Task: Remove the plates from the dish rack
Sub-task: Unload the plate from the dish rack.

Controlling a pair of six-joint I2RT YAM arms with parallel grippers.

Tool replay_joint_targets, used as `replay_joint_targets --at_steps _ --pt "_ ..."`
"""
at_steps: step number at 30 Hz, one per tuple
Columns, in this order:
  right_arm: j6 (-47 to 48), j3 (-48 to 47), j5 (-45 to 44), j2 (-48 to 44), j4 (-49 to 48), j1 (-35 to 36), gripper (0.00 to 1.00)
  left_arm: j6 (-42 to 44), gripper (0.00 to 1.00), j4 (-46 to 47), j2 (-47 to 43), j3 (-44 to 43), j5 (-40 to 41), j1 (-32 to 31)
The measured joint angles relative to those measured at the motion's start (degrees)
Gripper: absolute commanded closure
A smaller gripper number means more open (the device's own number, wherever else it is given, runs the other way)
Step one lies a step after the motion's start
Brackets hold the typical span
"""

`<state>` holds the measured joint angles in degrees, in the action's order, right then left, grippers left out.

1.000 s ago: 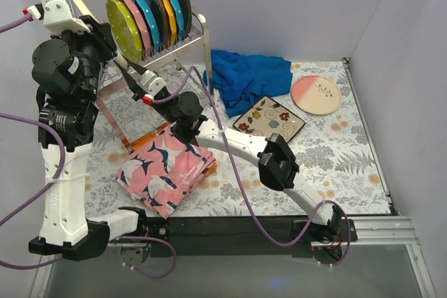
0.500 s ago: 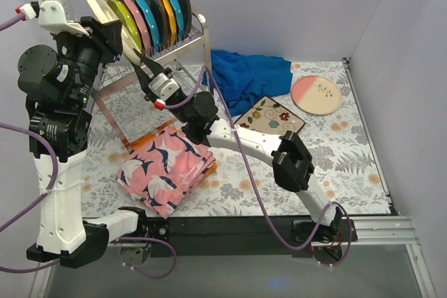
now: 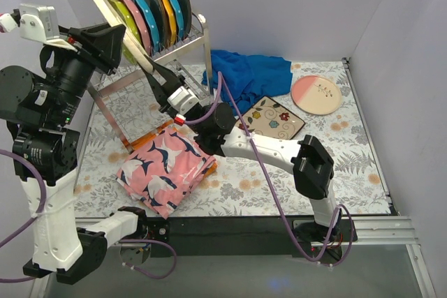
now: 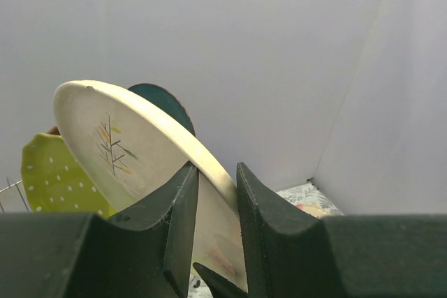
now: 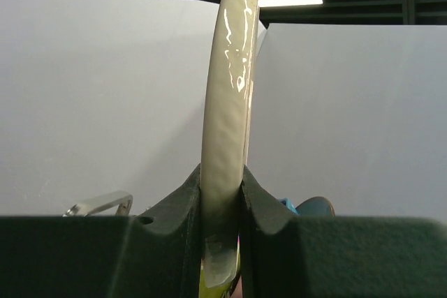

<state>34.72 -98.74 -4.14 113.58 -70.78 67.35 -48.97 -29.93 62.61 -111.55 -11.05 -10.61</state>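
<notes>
A cream plate (image 3: 103, 5) is held tilted and raised at the near end of the rack (image 3: 183, 45). It is gripped by both claws: the left claw (image 4: 213, 181) is clamped on its rim, the right claw (image 5: 222, 185) on its lower edge. Other plates (image 3: 150, 8) are stood upright in the rack, and two more are laid on the worktop (image 3: 335, 155).

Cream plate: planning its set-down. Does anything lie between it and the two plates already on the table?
Yes: between the cream plate by the rack and the square plate and pink plate lies a crumpled blue cloth.
</notes>
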Motion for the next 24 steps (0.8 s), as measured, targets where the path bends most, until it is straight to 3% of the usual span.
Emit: replay_joint_targets --at_steps 13,24 --pt "4.6 1.6 -0.4 -0.9 -2.3 2.3 0.99 -1.3 1.00 -0.8 -2.4 0.2 -1.5 -0.1" --pt "6.5 11.3 -4.9 -3.5 -6.3 4.7 0.99 -2.9 1.00 1.7 -8.6 11.5 -2.4 -0.1"
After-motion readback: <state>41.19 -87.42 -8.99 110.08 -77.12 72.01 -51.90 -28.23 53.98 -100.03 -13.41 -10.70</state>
